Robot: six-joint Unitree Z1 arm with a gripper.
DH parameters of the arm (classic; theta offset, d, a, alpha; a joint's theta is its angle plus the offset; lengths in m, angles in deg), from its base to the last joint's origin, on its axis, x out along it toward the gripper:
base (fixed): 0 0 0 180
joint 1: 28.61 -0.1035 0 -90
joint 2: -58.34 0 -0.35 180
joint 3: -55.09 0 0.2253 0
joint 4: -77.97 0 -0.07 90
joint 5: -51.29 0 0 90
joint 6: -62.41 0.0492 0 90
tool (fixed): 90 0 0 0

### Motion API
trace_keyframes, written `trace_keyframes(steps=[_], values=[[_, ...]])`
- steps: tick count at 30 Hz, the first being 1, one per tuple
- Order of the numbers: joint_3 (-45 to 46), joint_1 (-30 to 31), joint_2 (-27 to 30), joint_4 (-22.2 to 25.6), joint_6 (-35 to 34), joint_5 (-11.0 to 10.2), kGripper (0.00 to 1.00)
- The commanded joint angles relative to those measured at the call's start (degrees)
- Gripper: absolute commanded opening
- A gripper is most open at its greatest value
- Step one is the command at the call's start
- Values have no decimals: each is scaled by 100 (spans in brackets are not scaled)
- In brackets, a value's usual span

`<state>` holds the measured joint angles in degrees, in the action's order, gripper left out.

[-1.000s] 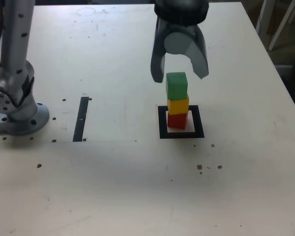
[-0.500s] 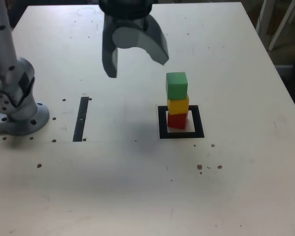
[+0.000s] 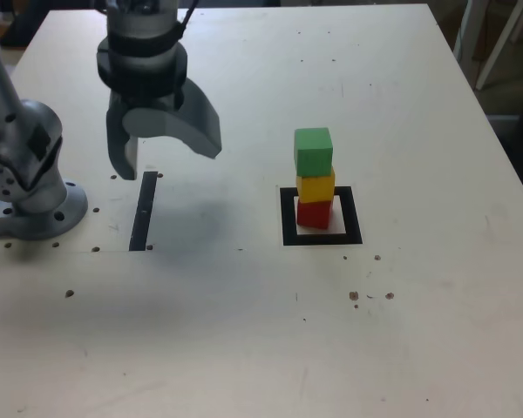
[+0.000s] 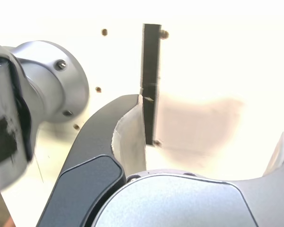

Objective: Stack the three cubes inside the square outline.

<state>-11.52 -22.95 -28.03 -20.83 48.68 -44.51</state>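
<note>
Cubes stacked in one column, green (image 3: pixel 314 152) over yellow (image 3: pixel 315 186) over red (image 3: pixel 314 214), the red within the black square outline (image 3: pixel 353 216); jaws (image 3: pixel 172 164) spread wide, empty, well apart; stacking looks complete, no placement apparently left.

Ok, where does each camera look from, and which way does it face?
Exterior view: off the arm, looking obliquely down on the table; shows the open gripper and the arm's base.
Wrist view: on the wrist, looking past the fingers at the tabletop; shows the gripper and base.
Shared: black strip, base, gripper.
</note>
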Motion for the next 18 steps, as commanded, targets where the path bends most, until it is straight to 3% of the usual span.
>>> trace_keyframes(steps=[1,8,18], values=[[500,11,52,-201,-33,-1,99],[1267,11,72,-825,-77,55,99],[1261,119,102,-877,-53,117,99]])
